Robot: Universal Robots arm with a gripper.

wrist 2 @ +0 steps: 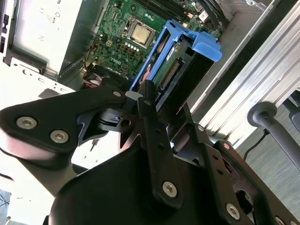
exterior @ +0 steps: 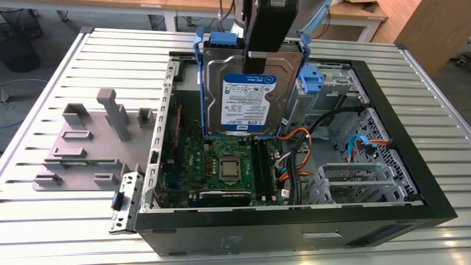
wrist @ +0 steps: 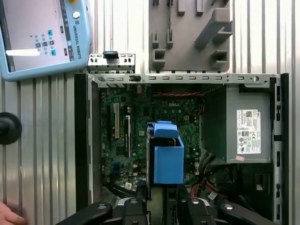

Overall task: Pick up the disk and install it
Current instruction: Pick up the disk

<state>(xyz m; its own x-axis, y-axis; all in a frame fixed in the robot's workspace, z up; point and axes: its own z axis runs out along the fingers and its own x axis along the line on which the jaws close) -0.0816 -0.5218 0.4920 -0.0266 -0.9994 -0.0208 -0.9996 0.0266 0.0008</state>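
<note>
Risk 1: the disk (exterior: 241,99) hangs upright over the open computer case (exterior: 412,205), with its lower edge above the motherboard (exterior: 220,165). A slip in the grip would drop a metal edge onto the board near the processor socket (exterior: 229,169). Whether there is clearance between drive and board cannot be confirmed from these views.

Risk 2: orange and black cables (exterior: 300,144) lie loose just beside the drive's lower corner, on the exterior view's right. In my judgement, a descent or sideways move could snag them or trap them under the drive.

Risk 3: the drive is held only at its upper end, so its long body could swing or tilt. A tilted drive would probably bind its blue side rails (exterior: 199,72) against the bay (exterior: 327,83).

Risk 4: part of a person's hand (wrist: 6,217) shows at the table's edge in the first wrist view, near the work area.

End effector: the gripper (exterior: 257,53) is clamped on the top of the drive, with one finger (exterior: 254,55) across the labelled face. The second wrist view shows the fingers closed tightly on the drive's blue-railed end
</note>
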